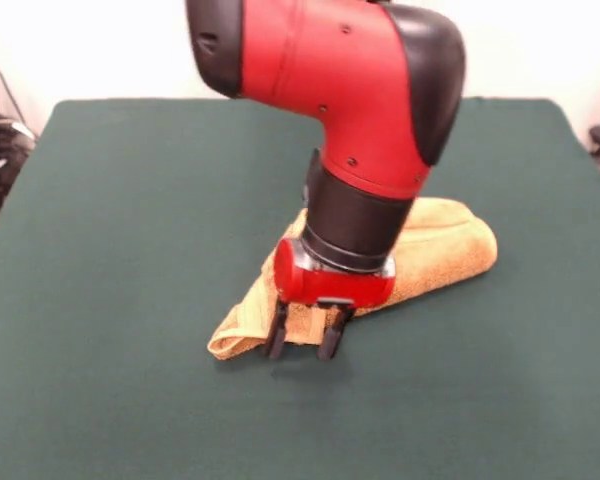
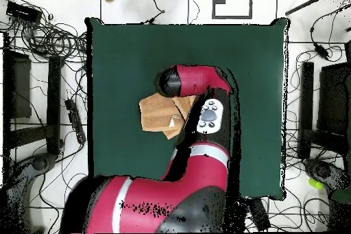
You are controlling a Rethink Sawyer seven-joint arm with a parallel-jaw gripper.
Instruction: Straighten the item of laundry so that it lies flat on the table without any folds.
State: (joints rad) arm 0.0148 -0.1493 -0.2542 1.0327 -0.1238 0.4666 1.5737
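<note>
The orange-tan towel lies folded and bunched on the dark green table, a little right of the middle in the front view. It tapers to a rolled corner at its near left end. My gripper points down at a slant at the towel's near edge, close to that corner. Its two black fingers stand apart, with the towel's edge between them, tips at the table. In the overhead view the towel shows left of the arm, which hides the gripper.
The table's green top spreads wide on all sides of the towel. Cables and equipment lie on the floor beyond the table's edges. The arm's red and black body hides the towel's middle in the front view.
</note>
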